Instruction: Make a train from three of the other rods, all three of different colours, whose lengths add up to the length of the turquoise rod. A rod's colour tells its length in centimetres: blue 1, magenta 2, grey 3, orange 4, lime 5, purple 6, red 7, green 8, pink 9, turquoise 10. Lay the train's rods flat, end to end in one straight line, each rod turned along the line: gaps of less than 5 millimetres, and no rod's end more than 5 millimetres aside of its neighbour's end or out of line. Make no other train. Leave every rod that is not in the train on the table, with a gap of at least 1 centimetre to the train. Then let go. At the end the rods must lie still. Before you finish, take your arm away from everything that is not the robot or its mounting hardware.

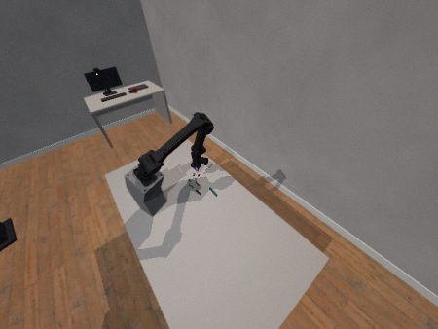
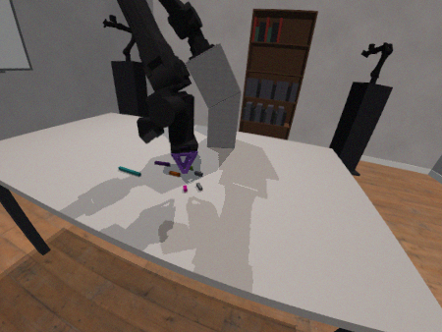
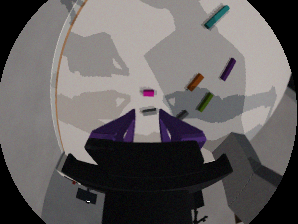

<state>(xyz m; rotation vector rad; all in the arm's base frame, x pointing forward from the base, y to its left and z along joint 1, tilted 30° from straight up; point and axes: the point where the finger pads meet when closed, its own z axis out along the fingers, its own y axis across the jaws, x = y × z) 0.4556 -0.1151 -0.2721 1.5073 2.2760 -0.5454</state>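
Note:
The rods lie in a small cluster on the white table. The turquoise rod (image 2: pixel 129 171) lies at the left, and it also shows in the wrist view (image 3: pixel 217 16). Near it are a purple rod (image 2: pixel 162 163), an orange rod (image 2: pixel 174 173), a green-looking rod (image 3: pixel 206 102), a magenta rod (image 2: pixel 185 188) and two grey rods (image 2: pixel 198 173) (image 2: pixel 198 186). My gripper (image 2: pixel 184 167) points down just above the cluster, over the magenta rod and a grey rod. Its purple fingers are narrowed but apart. In the wrist view a small grey rod (image 3: pixel 149 110) shows in the gap below the fingertips, with the magenta rod (image 3: pixel 148 92) just beyond.
The arm's grey base block (image 2: pixel 216 98) stands close behind the cluster. The table's edge (image 2: pixel 123 246) runs along the front. A bookshelf (image 2: pixel 280 74) and black pedestals stand off the table.

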